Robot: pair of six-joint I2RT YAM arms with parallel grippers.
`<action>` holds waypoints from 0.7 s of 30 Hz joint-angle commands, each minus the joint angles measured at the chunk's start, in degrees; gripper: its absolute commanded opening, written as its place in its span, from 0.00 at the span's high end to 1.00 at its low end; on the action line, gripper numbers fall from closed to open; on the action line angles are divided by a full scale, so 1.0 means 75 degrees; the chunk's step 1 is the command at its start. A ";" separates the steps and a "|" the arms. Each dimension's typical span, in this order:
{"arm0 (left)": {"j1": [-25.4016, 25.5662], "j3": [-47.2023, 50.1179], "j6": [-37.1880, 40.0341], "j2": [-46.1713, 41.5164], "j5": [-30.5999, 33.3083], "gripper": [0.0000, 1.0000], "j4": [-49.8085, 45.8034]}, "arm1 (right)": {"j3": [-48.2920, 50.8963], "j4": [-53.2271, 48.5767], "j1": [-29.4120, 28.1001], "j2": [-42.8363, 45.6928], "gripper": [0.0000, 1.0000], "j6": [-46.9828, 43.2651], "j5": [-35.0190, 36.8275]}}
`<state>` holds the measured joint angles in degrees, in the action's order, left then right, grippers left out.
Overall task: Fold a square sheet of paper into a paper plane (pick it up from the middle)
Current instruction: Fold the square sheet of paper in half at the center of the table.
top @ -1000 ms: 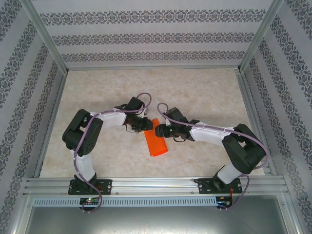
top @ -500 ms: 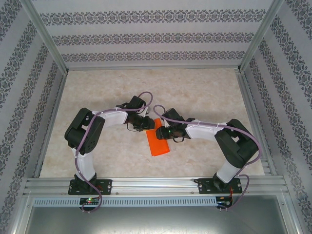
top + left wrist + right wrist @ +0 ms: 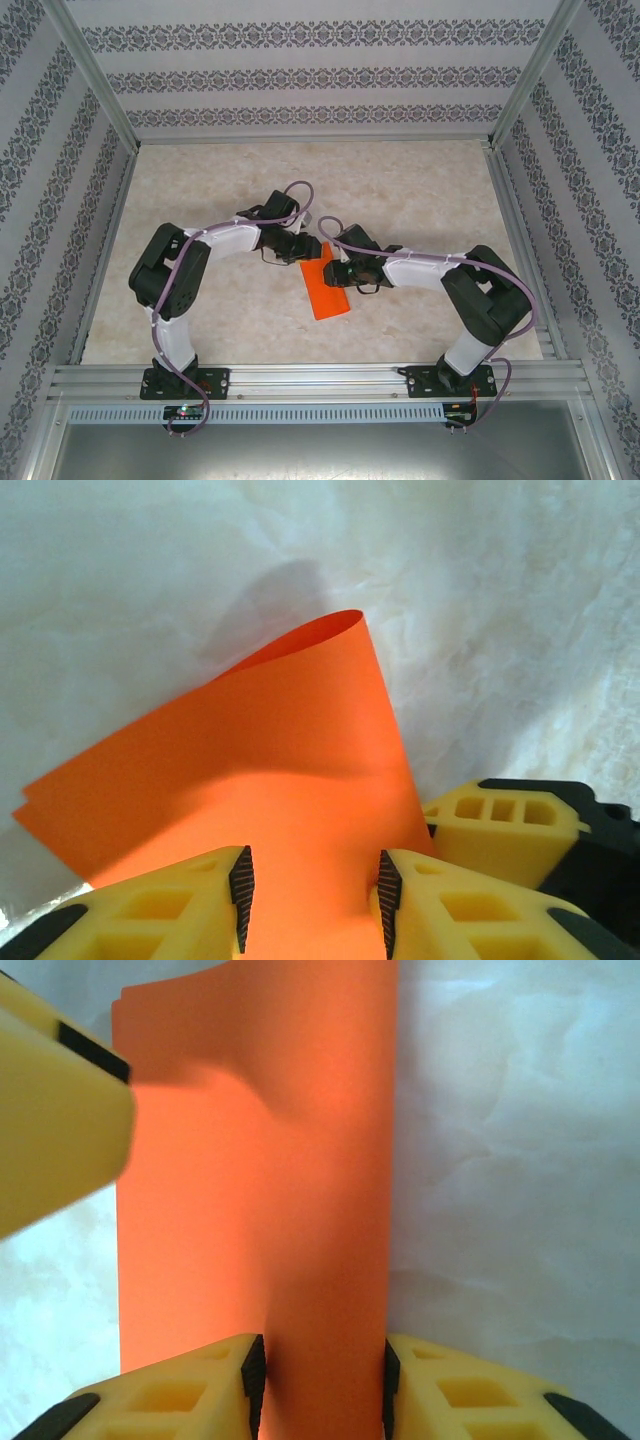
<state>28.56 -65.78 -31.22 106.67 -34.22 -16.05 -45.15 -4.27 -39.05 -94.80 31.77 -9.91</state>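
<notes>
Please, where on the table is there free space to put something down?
The far strip of the table, between the back wall and the arms, is bare. So is the near patch between the two bases. The middle is crowded: left gripper and right gripper meet over the orange paper.

The square sheet of paper (image 3: 327,292) lies near the middle of the table (image 3: 420,190), slightly toward the near edge, its long side running far to near. The left gripper (image 3: 303,252) sits at the sheet's far end, on its left. The right gripper (image 3: 335,272) is just beside it, at the sheet's right edge. The sheet passes between the right gripper's fingers.
</notes>
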 commanded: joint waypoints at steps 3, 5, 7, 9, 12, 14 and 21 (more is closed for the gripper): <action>0.0107 -0.0266 0.0446 -0.0619 0.0264 0.57 -0.0675 | 0.0299 0.0219 0.0178 0.0218 0.64 0.0354 0.0087; 0.0113 -0.0288 0.0497 -0.0707 0.0348 0.57 -0.0784 | 0.0398 0.0375 0.0221 0.0260 0.64 0.0499 0.0045; 0.0107 -0.0288 0.0530 -0.0746 0.0388 0.57 -0.0847 | 0.0470 0.0500 0.0248 0.0265 0.64 0.0637 0.0015; 0.0107 -0.0271 0.0530 -0.0749 0.0404 0.56 -0.0848 | 0.0516 0.0569 0.0305 0.0244 0.64 0.0771 -0.0038; 0.0103 -0.0261 0.0530 -0.0723 0.0411 0.56 -0.0848 | 0.0535 0.0580 0.0333 0.0230 0.64 0.0847 -0.0045; 0.0095 -0.0220 0.0530 -0.0723 0.0414 0.56 -0.0839 | 0.0516 0.0602 0.0332 0.0231 0.64 0.0679 -0.0140; 0.0049 -0.0119 0.0580 -0.0831 0.0625 0.56 -0.0952 | 0.0348 0.0121 0.0296 0.0184 0.64 0.0113 -0.0049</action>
<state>28.56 -66.67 -28.64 102.37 -30.96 -20.69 -42.24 -0.30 -37.58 -93.65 35.11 -11.38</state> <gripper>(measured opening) 0.436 0.360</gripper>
